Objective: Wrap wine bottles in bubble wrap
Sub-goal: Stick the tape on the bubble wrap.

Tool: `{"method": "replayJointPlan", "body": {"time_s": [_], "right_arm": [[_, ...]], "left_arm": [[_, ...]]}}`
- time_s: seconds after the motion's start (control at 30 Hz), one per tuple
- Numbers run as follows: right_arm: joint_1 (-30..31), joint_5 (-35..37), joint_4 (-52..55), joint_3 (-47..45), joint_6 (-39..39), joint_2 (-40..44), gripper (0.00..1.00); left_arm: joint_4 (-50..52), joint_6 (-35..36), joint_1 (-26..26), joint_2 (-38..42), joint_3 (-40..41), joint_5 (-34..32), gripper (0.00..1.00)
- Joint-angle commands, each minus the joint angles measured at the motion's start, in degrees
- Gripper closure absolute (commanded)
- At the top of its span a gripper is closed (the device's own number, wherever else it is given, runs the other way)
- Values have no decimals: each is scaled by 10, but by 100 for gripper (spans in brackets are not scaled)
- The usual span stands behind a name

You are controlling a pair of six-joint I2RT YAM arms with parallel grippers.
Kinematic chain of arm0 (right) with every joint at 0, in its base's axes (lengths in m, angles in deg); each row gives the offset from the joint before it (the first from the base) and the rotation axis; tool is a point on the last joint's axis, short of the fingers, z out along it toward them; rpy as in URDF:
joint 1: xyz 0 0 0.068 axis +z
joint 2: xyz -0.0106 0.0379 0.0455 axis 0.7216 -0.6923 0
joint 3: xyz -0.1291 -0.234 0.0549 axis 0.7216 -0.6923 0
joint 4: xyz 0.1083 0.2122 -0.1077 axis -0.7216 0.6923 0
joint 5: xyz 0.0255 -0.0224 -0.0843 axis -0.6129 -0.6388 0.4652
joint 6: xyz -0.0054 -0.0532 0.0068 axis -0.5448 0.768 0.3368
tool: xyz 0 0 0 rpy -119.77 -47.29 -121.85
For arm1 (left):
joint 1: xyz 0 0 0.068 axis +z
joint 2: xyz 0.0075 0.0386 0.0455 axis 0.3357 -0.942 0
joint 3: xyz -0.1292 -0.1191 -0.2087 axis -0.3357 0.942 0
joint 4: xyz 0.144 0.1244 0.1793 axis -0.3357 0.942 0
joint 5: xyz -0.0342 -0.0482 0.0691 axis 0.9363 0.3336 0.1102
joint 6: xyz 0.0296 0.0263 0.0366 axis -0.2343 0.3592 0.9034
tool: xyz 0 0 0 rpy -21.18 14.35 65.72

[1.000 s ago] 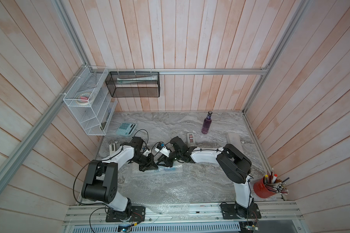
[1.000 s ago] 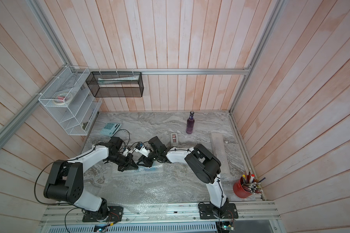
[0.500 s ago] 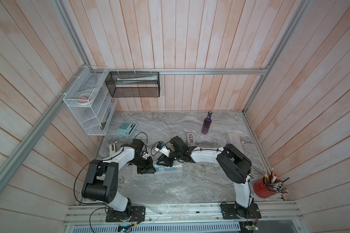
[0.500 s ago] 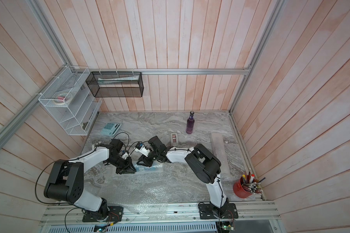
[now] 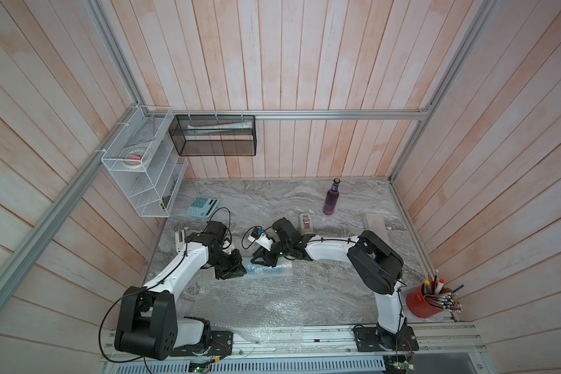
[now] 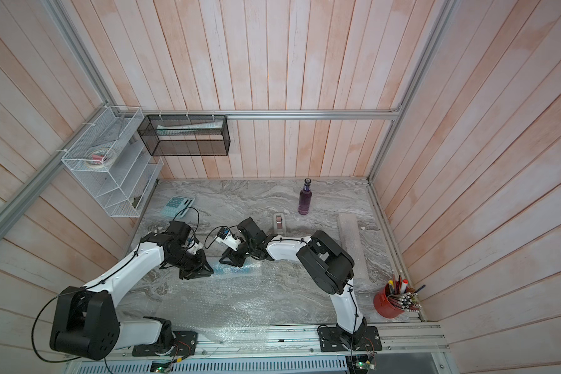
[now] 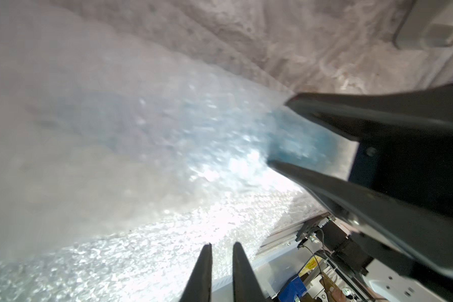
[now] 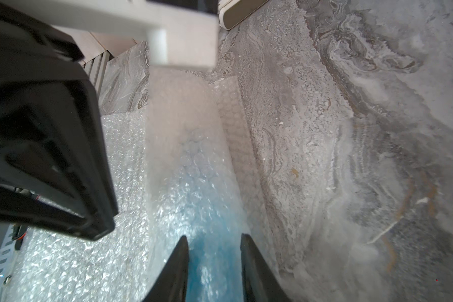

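Note:
A blue wine bottle [image 5: 268, 271] lies on its side mid-table, rolled in the far edge of a bubble wrap sheet [image 5: 266, 311] that spreads toward the front rail. My right gripper [image 8: 214, 236] is shut on the wrapped blue bottle [image 8: 207, 204], one finger on each side; it shows in both top views [image 5: 262, 260] [image 6: 231, 260]. My left gripper [image 7: 221, 244] hovers over the sheet beside the roll's left end [image 5: 230, 274], its jaws a narrow gap apart with nothing between them. A purple wine bottle [image 5: 331, 200] stands upright at the back.
A grey tape dispenser [image 5: 306, 223] sits just behind the right arm. A rolled bubble wrap tube [image 6: 352, 246] lies at the right. A calculator [image 5: 201, 207] is back left, a red pen cup [image 5: 425, 302] front right, wire racks [image 5: 136, 171] on the left wall.
My left gripper has moved a little up and to the left, and its jaws have parted slightly. The right arm has stayed on the wrapped bottle.

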Motion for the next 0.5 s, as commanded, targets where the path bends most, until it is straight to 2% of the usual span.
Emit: {"method": "replayJointPlan", "body": {"time_s": [0.0, 0.17, 0.47], "right_arm": [[-5, 21, 48, -1, -1, -19, 66], [-8, 18, 53, -1, 1, -17, 66], [-16, 11, 51, -19, 3, -3, 66]], "left_arm": [[-96, -80, -20, -6, 22, 51, 86], [-170, -98, -47, -57, 34, 44, 91], [-137, -30, -38, -101, 33, -42, 95]]}}
